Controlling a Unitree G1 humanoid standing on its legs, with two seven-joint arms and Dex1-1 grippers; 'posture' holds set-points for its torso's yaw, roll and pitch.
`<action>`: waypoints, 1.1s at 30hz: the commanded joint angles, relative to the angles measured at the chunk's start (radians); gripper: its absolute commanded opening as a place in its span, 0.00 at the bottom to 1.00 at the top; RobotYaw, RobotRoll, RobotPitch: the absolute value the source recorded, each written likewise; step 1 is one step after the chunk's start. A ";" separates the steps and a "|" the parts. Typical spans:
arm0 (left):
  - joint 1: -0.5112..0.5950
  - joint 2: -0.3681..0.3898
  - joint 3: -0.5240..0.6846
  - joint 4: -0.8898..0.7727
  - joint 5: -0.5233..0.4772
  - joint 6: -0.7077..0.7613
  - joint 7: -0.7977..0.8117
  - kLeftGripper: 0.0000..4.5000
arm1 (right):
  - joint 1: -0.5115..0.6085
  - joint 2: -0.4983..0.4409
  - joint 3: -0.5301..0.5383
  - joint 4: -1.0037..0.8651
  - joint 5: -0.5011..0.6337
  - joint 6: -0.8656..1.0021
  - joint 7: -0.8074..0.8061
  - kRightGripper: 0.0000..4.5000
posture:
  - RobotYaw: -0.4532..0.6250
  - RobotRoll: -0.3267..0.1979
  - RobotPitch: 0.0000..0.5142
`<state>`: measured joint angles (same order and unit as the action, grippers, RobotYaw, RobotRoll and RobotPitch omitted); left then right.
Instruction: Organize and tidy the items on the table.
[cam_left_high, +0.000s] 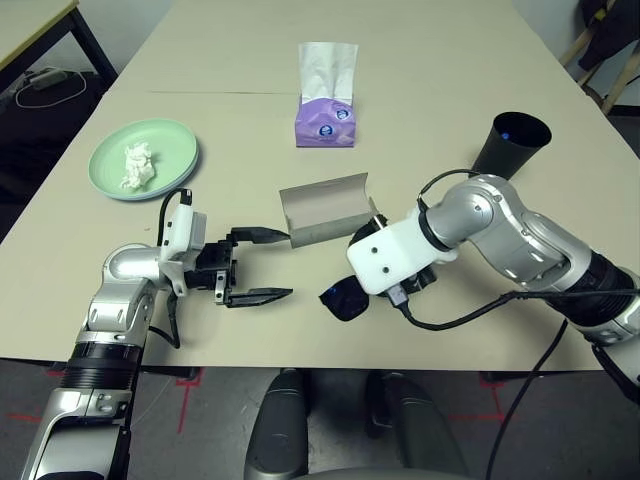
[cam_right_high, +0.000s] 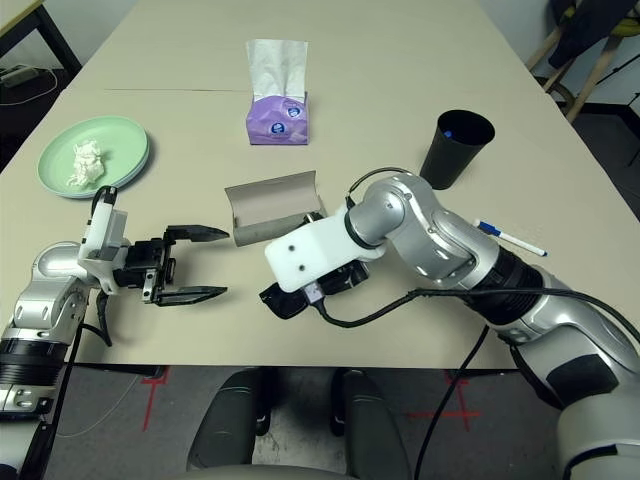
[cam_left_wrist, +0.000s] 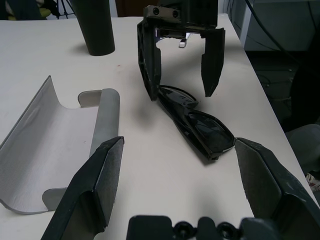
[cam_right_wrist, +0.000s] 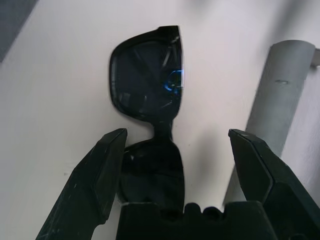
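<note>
My right jaws (cam_right_wrist: 178, 132) stood apart, black sunglasses (cam_right_wrist: 150, 95) between them on the bench (cam_left_high: 440, 340). My left jaws (cam_left_wrist: 179, 142), also apart, faced them. Just beside lay the grey glasses case (cam_left_high: 326, 209) (open); farther out, a black cup (cam_left_high: 511, 143).

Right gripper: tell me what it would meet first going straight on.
The right gripper would probably meet the sunglasses first, which show partly between its open jaws; how far below they lie is unclear, and it might catch only their edge.
</note>
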<state>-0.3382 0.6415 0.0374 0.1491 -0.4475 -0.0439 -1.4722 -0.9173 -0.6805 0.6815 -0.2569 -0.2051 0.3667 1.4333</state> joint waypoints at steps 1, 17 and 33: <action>0.017 0.002 -0.008 -0.015 0.001 -0.018 -0.001 0.99 | -0.027 -0.008 0.019 -0.042 -0.020 0.061 0.063 1.00 | 0.62 0.62 0.38; 0.022 0.006 -0.013 -0.017 0.005 -0.022 0.006 0.99 | -0.068 0.083 0.122 -0.010 -0.208 0.113 0.073 1.00 | 0.63 0.62 0.37; 0.020 0.011 -0.021 -0.009 0.010 -0.029 0.003 0.99 | -0.005 0.096 0.120 0.004 -0.248 0.077 0.074 1.00 | 0.63 0.62 0.36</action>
<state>-0.3341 0.6421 0.0285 0.1484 -0.4466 -0.0610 -1.4618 -0.9342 -0.5847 0.7937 -0.2545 -0.4437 0.4549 1.5069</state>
